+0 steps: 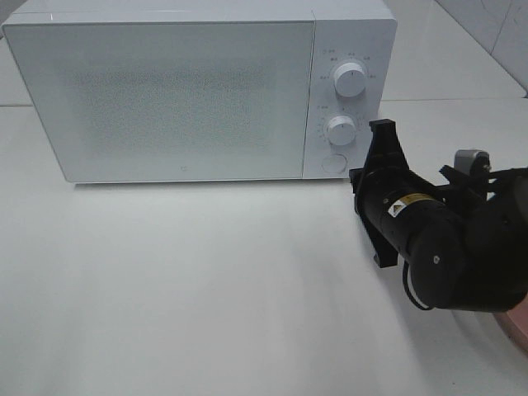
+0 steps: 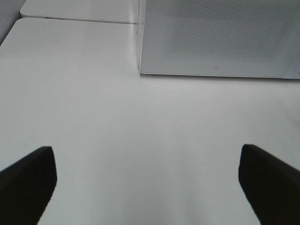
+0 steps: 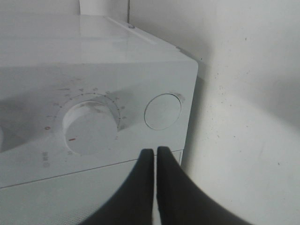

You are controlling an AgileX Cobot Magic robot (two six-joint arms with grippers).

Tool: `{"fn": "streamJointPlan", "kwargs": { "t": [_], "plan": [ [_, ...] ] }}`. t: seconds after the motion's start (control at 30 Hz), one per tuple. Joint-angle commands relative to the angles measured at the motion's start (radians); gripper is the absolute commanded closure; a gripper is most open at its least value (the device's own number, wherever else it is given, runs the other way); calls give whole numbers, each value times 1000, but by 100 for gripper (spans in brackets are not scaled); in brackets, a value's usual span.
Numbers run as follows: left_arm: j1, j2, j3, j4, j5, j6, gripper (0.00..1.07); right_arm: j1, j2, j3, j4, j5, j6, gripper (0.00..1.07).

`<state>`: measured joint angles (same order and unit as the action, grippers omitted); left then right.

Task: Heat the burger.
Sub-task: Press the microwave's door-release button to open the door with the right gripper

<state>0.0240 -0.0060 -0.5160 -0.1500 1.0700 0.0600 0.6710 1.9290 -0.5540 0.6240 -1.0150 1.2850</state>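
while the right gripper (image 3: pixel 155 151), clenched on nothing, sits near the round button (image 3: pixel 162 111) of the microwave (image 3: pixel 93 47), the left gripper (image 2: pixel 147 180) hangs released above the table (image 2: pixel 93 93); the burger's position cannot be told.

Robot-laboratory workspace arranged as a kitchen corner. A white microwave (image 1: pixel 165 91) with an upper dial (image 1: pixel 350 82), a lower dial (image 1: pixel 340 129) and a round button (image 1: pixel 333 162) stands on a plain white tabletop (image 1: pixel 206 289); the rim of a pink plate (image 1: pixel 517 330) shows at the near right edge. These supply the kitchen character. A black robot arm (image 1: pixel 429 239) with exposed joints and a yellow label stands beside the appliance and marks the setting as experimental. An adjoining white slab (image 2: pixel 79 9) meets the tabletop at a seam, and pale wall tiles (image 1: pixel 495 29) fill the far right corner.
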Motion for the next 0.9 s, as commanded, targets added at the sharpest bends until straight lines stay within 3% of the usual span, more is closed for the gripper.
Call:
{"fn": "streamJointPlan", "kwargs": {
  "t": [0.03, 0.53, 0.9],
  "plan": [
    [1, -17, 0, -3, 2, -6, 9, -6, 49, -70, -17, 40, 6, 107],
    [1, -17, 0, -3, 2, -6, 9, -77, 176, -257, -21, 150, -38, 107],
    [1, -17, 0, -3, 2, -6, 9, -87, 225, -309, -11, 104, -40, 107]
  ]
}}
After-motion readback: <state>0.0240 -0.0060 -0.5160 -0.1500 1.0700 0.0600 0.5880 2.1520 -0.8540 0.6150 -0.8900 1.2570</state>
